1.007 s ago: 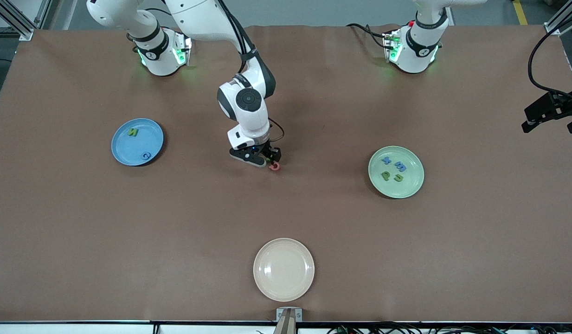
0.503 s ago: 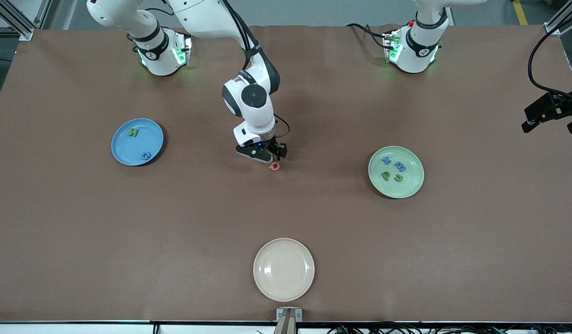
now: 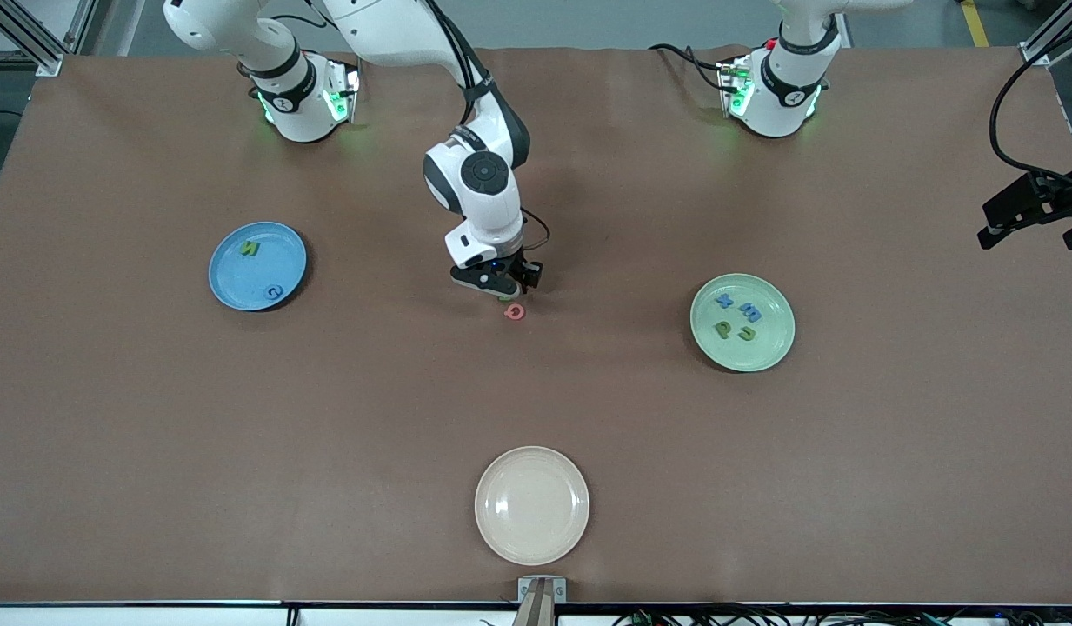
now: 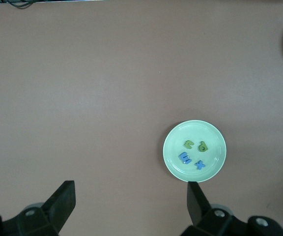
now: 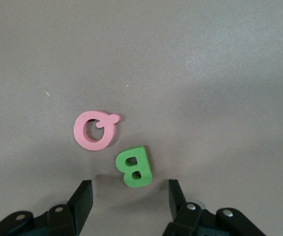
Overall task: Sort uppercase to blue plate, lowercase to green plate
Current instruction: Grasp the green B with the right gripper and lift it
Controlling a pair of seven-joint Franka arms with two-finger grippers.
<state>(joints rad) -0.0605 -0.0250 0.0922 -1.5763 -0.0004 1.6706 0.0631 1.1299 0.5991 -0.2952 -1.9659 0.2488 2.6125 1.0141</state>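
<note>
Right claw (image 5: 129, 196): I have it low over the middle of the desk (image 3: 327, 417), jaws partly apart and empty, with the green B (image 5: 134, 167) lying flat on the brown surface just ahead of the gap between its fingers. Pink Q (image 5: 95, 130): flat on the desk just beside the B, close but not touching it; in the front view it shows just below the right claw (image 3: 498, 291), while the B is hidden under the claw there. Both letters look like thin foam cut-outs, so I judge them very light, soft and compressible, likely to skid or flip if nudged; I would pinch the B across its two straight outer edges, not the lobes, and keep the fingers clear of the Q. Blue plate (image 3: 231, 287): toward the right arm's end of the desk, holding the green N (image 3: 249, 249) and blue G (image 3: 274, 293). Green plate (image 3: 766, 352): toward the left arm's end, holding four lowercase letters (image 3: 735, 316), two blue and two green. Cream plate (image 3: 532, 505): nearest the front camera, nothing in it. Left claw (image 4: 131, 206): waiting high above the desk with the green plate below it, jaws spread wide, holding nothing.
</note>
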